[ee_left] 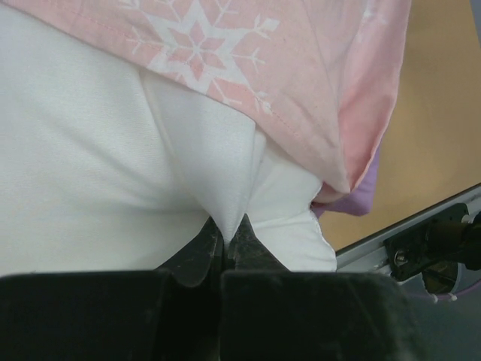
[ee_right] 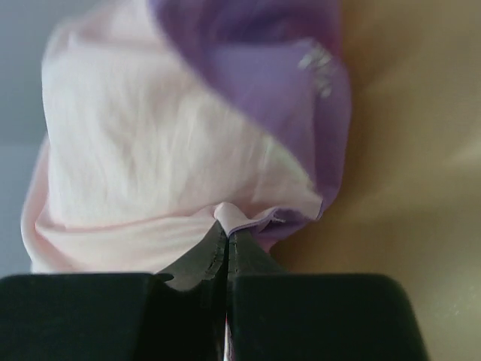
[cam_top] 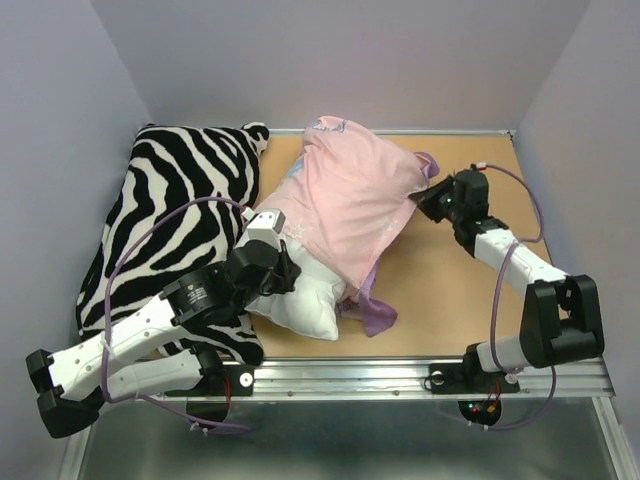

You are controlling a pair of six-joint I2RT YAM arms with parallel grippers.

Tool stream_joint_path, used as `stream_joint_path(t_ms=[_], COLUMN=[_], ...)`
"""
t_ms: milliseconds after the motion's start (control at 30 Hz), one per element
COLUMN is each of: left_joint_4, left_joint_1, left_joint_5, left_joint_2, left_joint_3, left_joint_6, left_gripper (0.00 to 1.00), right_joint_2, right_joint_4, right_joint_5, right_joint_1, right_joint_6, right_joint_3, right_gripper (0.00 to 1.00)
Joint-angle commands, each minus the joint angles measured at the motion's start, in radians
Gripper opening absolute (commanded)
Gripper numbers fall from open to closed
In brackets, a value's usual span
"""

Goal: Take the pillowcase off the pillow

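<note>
The pillowcase (cam_top: 345, 200) lies inside out, pale pink, over the far part of the white pillow (cam_top: 300, 300), whose near end sticks out bare. Purple edges of the case show at its right and near side. My left gripper (cam_top: 285, 270) is shut on a pinch of the pillow's white fabric (ee_left: 225, 203); the pink snowflake hem (ee_left: 203, 45) lies just beyond. My right gripper (cam_top: 425, 203) is shut on a fold of the pillowcase (ee_right: 233, 218) at its right edge, where pink and purple fabric meet.
A zebra-striped pillow (cam_top: 175, 215) fills the left of the table, touching the white pillow. The brown tabletop (cam_top: 470, 290) shows on the right. A metal rail (cam_top: 400, 375) runs along the near edge. Pale walls close in the left, back and right sides.
</note>
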Motion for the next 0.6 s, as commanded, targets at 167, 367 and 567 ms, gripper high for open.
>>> stream_joint_path(t_ms=[167,367,567], left_joint_4=[-0.088,-0.176,-0.213], left_joint_1=[-0.001,0.0,0.0], left_joint_5=[-0.019,-0.087,-0.179], left_joint_2=[-0.134,-0.177,-0.192], left_joint_3=[0.072,0.155,0.244], left_joint_6=[-0.012,-0.023,-0.029], left_gripper=[0.0,0.0,0.0], right_joint_2=[0.077,0.128,0.157], right_joint_4=[-0.128,-0.272,-0.4], right_joint_5=[0.047,0.027,0.024], right_joint_1=[-0.313,-0.477,-0.584], right_joint_6=[-0.071,-0.064,-0.061], right_joint_3=[0.302,0.515,0.708], right_gripper=[0.0,0.01,0.01])
